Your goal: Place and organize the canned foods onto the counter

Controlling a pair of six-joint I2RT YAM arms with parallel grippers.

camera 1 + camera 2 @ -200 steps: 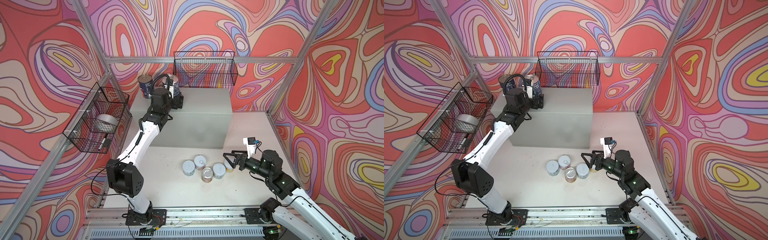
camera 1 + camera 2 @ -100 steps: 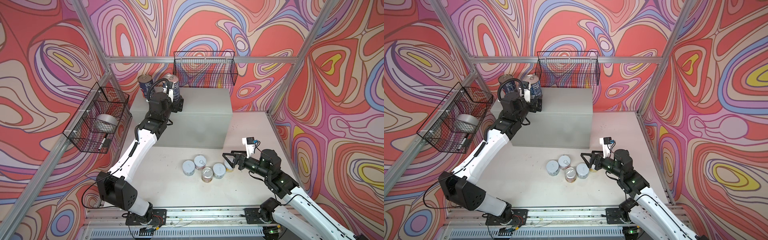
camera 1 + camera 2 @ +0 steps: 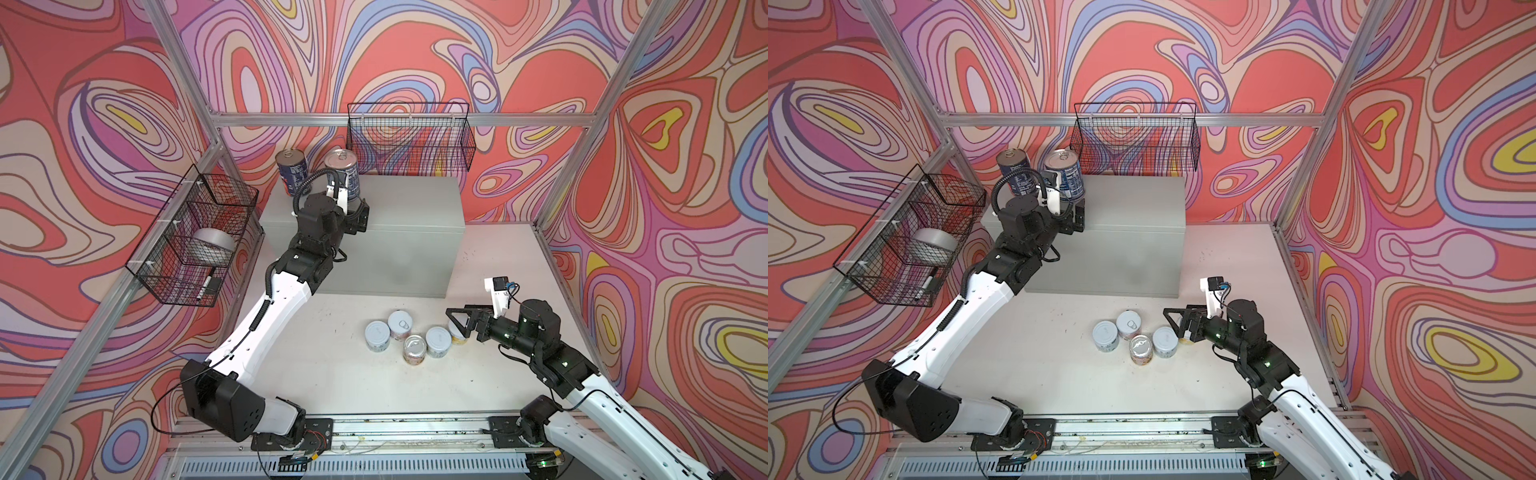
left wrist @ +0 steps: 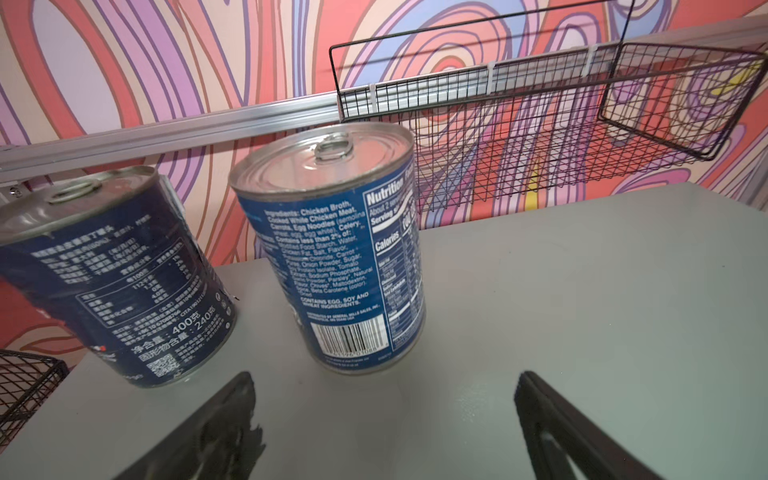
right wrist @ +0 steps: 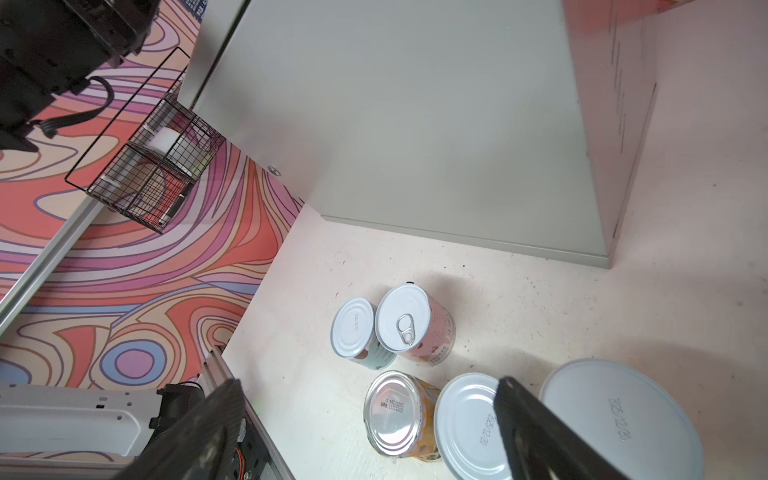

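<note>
While the corner blue tin and the second blue tin stand upright on the cabinet in both top views, five short tins sit bunched on the desk in front of it. All five are upright and most are touching. The left end effector hangs just before the second blue tin, spread and empty. The right end effector is also spread, over the outermost tin. The right arm is clearly nearer the bunch.

Left wrist view: jaws wide apart. The second blue tin is ahead, clear of both fingers. The corner blue tin is just beside it, with a gap between. The cabinet top past them is bare, and a wire basket hangs above its back edge.

Right wrist view: jaws wide, nothing held. One finger cuts between a pale-topped tin and the outermost tin; cannot tell if it touches either. The tins' long axes are vertical, so a side pinch from above fits. The neighbours crowd the inner side, while the outer side has open desk. The lift must clear the cabinet's front edge.
</note>
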